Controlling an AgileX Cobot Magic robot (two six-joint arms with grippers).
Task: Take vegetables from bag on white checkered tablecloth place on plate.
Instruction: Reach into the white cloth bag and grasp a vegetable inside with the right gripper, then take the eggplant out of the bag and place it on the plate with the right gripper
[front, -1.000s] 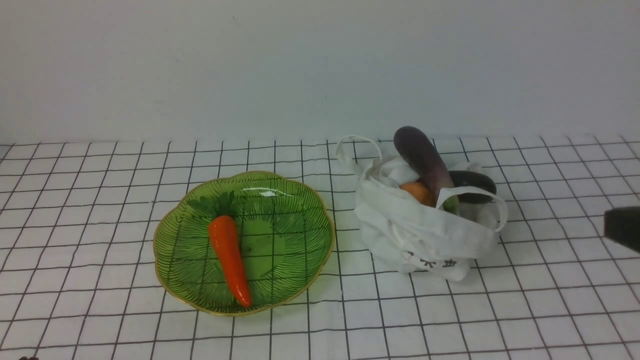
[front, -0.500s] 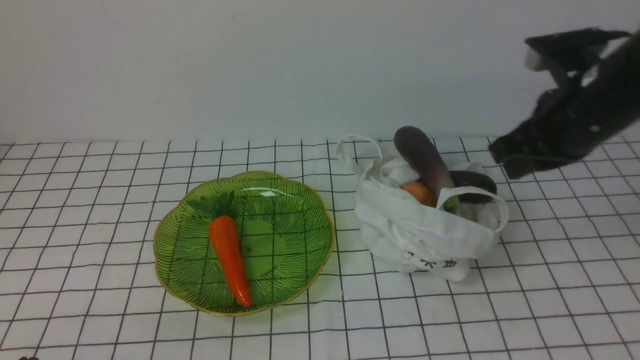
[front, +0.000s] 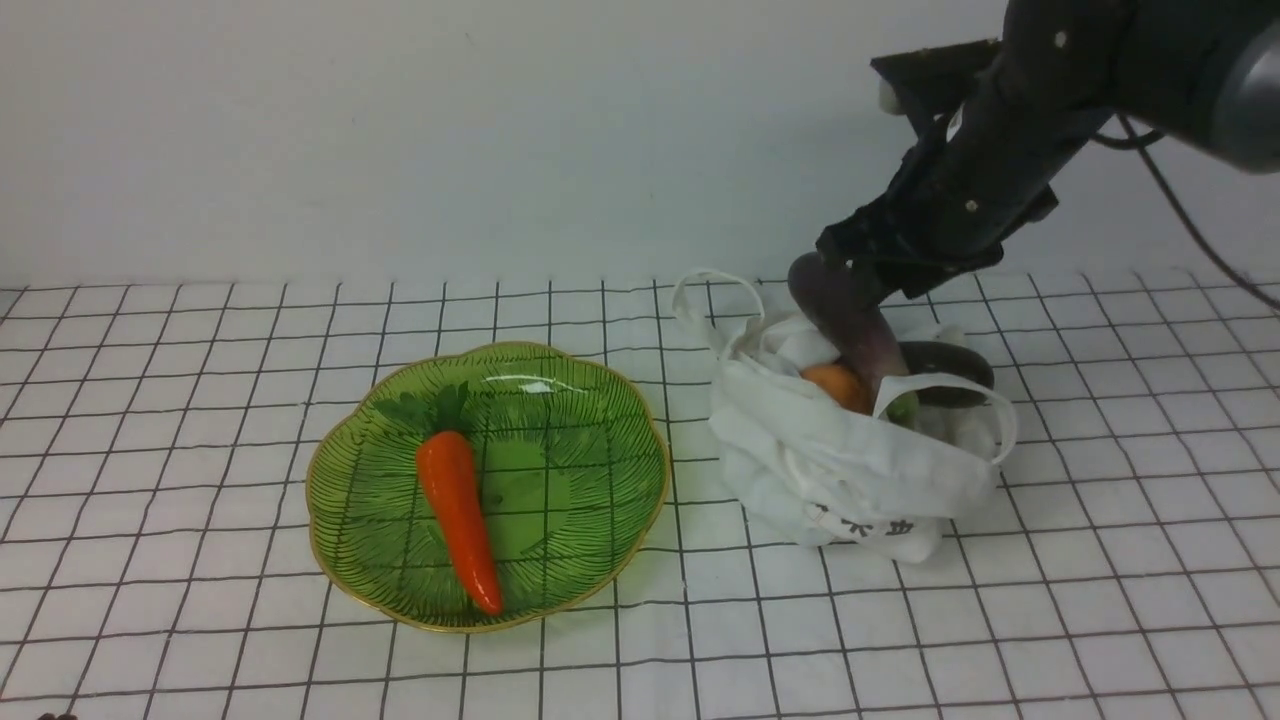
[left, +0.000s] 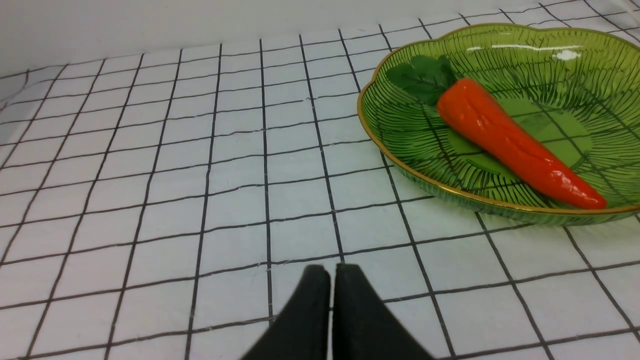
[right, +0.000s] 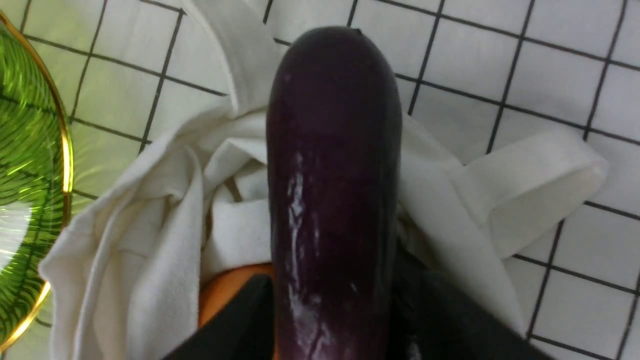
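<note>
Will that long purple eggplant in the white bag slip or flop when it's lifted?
The long glossy purple eggplant shows shiny highlights, so it is probably smooth and may slip. It stands straight, leaning out of the soft white cloth bag, so it is likely stiff. Its round body might roll on the green glass plate.

The eggplant (right: 332, 200) is glossy, smooth plastic; the bag (front: 850, 470) soft matt cloth; the plate (front: 600, 430) shiny translucent glass, gold-rimmed; the tablecloth (front: 1100, 600) matt cloth.
</note>
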